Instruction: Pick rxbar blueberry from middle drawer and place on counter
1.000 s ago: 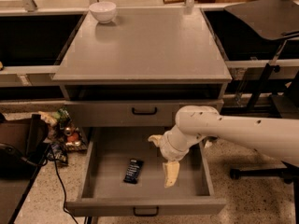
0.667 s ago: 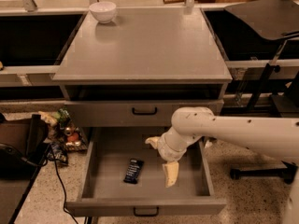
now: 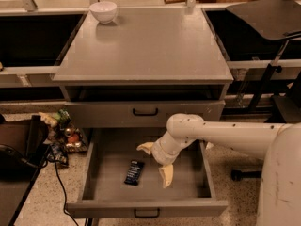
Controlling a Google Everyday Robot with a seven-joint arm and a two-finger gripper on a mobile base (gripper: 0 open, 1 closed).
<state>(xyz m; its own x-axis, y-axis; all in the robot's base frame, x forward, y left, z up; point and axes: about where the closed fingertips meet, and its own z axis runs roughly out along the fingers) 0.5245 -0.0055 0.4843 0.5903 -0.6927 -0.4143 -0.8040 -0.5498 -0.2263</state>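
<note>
Drawer (image 3: 189, 175) open; gripper (image 3: 153, 166) spread wide just beside bar (image 3: 134, 172). Reach step; next: centre over bar, descend.

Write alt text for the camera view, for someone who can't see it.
A white robot arm reaches into the open middle drawer, its gripper open beside the rxbar blueberry lying on the drawer floor. The counter above holds a white bowl.
</note>
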